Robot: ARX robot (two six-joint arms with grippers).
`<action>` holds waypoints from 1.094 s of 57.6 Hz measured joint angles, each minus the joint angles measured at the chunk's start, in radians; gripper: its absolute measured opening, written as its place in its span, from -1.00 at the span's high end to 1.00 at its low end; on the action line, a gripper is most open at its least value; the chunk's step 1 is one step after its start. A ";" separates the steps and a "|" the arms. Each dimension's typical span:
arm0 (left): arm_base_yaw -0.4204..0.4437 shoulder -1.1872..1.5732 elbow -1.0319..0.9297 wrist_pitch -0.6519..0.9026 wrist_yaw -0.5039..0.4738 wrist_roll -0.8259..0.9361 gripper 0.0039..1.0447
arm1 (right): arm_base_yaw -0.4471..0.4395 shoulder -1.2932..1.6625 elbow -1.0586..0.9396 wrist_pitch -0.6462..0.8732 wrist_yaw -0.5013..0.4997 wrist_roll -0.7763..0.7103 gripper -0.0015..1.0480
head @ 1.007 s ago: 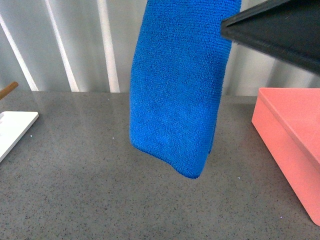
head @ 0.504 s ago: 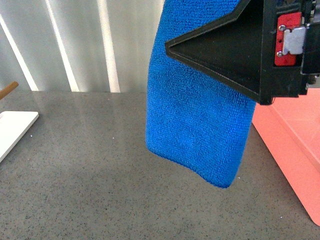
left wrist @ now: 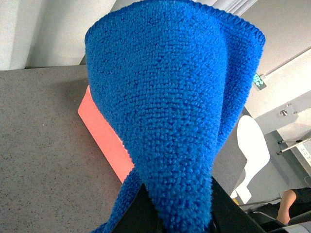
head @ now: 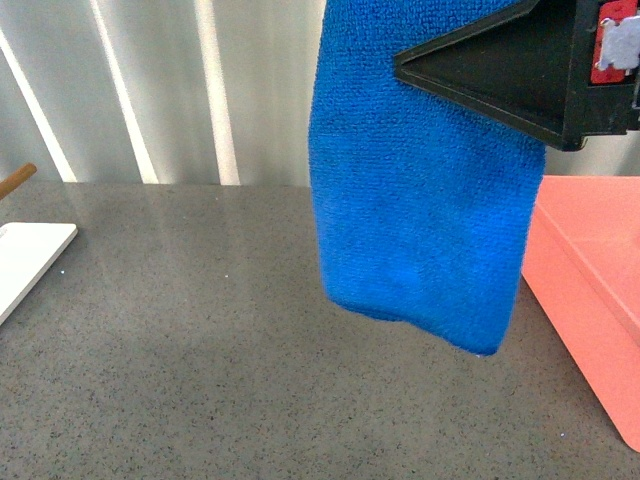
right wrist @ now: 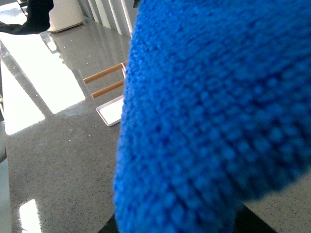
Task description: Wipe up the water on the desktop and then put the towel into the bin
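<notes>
1. We are seeing the towel (head: 420, 210) hanging in the air above the desktop (head: 180, 350), just left of the bin (head: 590, 290).
2. The left gripper (left wrist: 177, 213) is pinching the towel's bunched end between its dark fingers.
3. The towel is filling the view of the right gripper (right wrist: 177, 225); that claw is almost closed.
4. A white tray (head: 25, 260) is lying at the desktop's left edge.

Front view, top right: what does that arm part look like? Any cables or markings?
A matte black wedge-shaped housing tapering to a point, with a red block and a silvery metal bracket at its wide end. No cables or lettering show.
</notes>
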 joint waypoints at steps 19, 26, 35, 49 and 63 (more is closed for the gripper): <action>0.011 0.000 -0.002 -0.021 -0.006 0.008 0.86 | -0.031 -0.008 0.001 -0.003 0.002 0.004 0.92; 0.027 0.000 -0.002 -0.041 -0.015 0.016 0.75 | -0.060 -0.009 0.020 -0.003 0.011 0.016 0.92; 0.064 0.002 -0.002 -0.047 -0.014 0.019 0.29 | -0.101 -0.015 0.051 -0.024 0.022 0.024 0.92; 0.177 0.003 -0.021 -0.066 -0.016 0.054 -0.39 | -0.205 -0.046 0.113 -0.096 0.030 0.052 0.92; 0.336 0.000 -0.154 -0.080 -0.008 0.138 -0.87 | -0.350 -0.086 0.184 -0.210 0.051 0.074 0.92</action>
